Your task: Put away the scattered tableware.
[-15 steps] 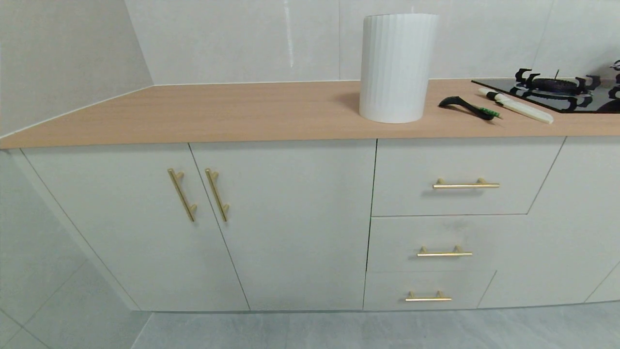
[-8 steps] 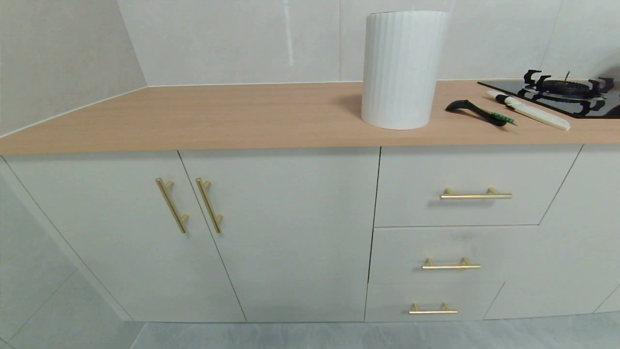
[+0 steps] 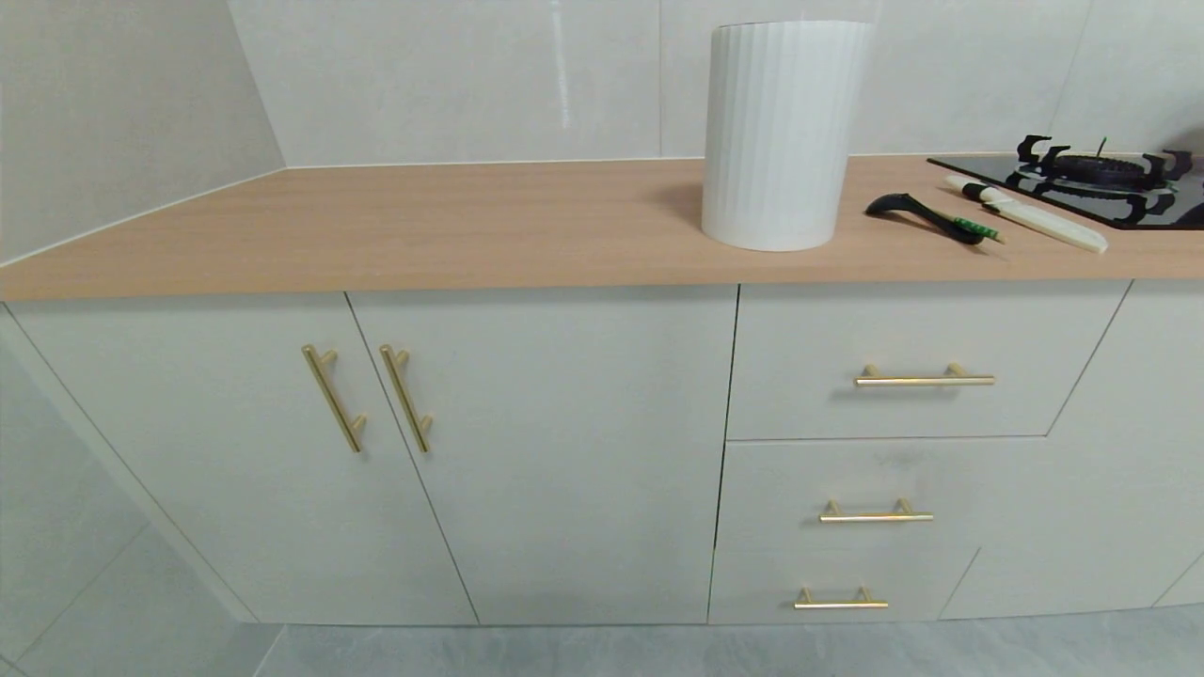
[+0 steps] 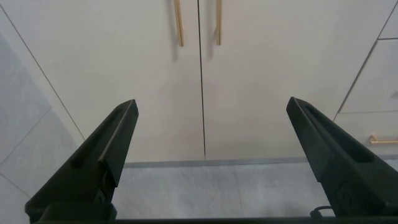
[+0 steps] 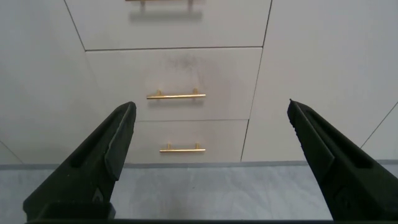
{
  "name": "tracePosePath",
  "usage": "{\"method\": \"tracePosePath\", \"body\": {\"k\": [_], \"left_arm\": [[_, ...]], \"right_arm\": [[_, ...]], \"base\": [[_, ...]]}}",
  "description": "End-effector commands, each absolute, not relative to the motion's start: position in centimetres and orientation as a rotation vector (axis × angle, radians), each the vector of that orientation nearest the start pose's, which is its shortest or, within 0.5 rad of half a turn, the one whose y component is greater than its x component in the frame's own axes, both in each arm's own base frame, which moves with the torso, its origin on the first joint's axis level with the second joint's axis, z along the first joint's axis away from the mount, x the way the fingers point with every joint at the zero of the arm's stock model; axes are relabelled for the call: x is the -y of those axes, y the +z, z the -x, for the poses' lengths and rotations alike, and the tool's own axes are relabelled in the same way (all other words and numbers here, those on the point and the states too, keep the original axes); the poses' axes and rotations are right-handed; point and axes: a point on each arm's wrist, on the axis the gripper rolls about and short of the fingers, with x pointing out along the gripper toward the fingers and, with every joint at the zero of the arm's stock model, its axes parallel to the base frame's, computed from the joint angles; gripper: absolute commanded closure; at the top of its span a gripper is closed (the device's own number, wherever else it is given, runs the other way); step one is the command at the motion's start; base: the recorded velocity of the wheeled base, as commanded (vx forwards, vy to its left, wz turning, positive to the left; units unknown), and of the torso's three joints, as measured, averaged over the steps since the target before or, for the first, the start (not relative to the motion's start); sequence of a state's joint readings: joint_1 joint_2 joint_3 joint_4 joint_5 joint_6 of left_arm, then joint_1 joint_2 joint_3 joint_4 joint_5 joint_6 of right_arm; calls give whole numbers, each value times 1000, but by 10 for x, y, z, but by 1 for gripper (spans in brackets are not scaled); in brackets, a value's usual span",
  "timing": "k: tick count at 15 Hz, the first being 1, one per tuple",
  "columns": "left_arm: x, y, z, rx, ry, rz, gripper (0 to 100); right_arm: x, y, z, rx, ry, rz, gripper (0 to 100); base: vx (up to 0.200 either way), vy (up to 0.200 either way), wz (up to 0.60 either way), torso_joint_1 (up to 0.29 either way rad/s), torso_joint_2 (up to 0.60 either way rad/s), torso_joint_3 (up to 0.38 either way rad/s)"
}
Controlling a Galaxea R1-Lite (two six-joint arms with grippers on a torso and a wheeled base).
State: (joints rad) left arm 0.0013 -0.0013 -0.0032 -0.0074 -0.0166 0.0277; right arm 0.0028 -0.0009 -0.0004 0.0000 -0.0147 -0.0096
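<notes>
On the wooden countertop (image 3: 423,226) at the right lie a black ladle with a green-striped handle (image 3: 926,215) and a white knife (image 3: 1030,215). A tall white ribbed container (image 3: 779,136) stands just left of them. My left gripper (image 4: 208,115) is open, low down, facing the double cabinet doors (image 4: 200,74). My right gripper (image 5: 208,118) is open too, low in front of the drawers (image 5: 177,84), with nothing between its fingers.
A black gas hob (image 3: 1101,179) sits at the counter's far right. Below the counter are two doors with gold handles (image 3: 369,397) and three drawers with gold handles (image 3: 924,379). Tiled walls close off the back and left; grey floor (image 3: 602,649) lies below.
The head camera shifted between one second and half a second ago, so the counter and cabinets sit slightly lower and look larger in view. Since then nothing has moved.
</notes>
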Motion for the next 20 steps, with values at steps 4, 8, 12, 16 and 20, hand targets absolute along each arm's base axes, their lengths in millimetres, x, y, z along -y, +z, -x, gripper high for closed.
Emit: {"method": "tracePosePath", "body": {"k": [4, 8, 12, 16, 20], "left_arm": [[0, 77, 23, 12, -15, -28, 0], [0, 77, 23, 14, -15, -15, 0], [0, 77, 23, 14, -15, -14, 0], [0, 77, 23, 14, -15, -14, 0], [0, 77, 23, 14, -15, -9, 0]], "right_arm": [[-3, 146, -1, -123, 170, -11, 0], [-9, 169, -103, -491, 188, -20, 0], [-17, 144, -186, -764, 193, -23, 0], [-25, 96, -251, -853, 201, -22, 0], [-31, 53, -291, -786, 201, -13, 0]], "base": [[0, 0, 0, 0, 0, 0], [0, 0, 0, 0, 0, 0], [0, 0, 0, 0, 0, 0], [0, 0, 0, 0, 0, 0], [0, 0, 0, 0, 0, 0]]}}
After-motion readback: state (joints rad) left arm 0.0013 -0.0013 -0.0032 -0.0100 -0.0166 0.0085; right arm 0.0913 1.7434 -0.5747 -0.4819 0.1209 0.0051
